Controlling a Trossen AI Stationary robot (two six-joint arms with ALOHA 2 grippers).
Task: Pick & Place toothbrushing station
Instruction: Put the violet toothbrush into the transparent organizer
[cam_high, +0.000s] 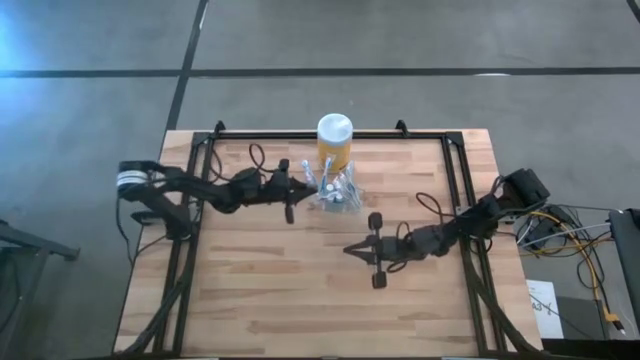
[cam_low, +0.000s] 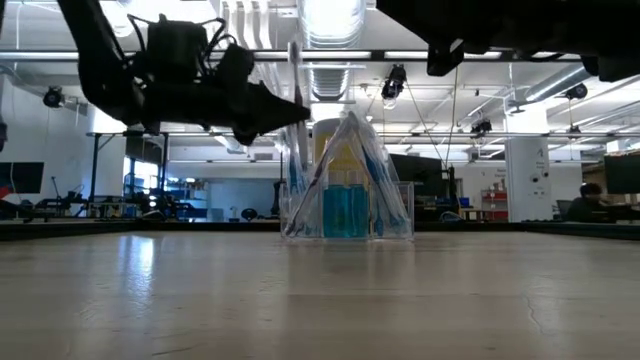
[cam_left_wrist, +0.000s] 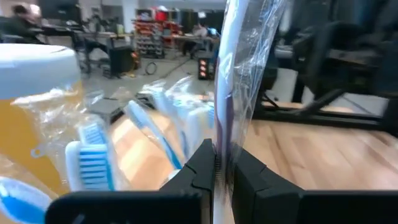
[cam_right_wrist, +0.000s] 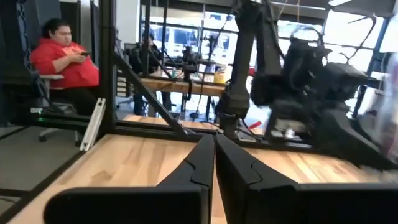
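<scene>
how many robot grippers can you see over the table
2. The left gripper sits beside the clear toothbrushing station near the table's back edge, shut on a wrapped toothbrush. The right gripper is out over open wood toward the table's middle, shut on nothing.

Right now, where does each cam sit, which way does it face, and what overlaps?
High: overhead, straight down on the table; both arms show, left fingers, right fingers.
Low: table height, level across toward the room; the left arm enters from above beside the toothbrushing station.
Left wrist: past its shut fingers pinching a wrapped toothbrush.
Right wrist: past its shut, empty fingers across the table to the left arm and a seated person.
Shared: high, low and left wrist all show the yellow jar.
</scene>
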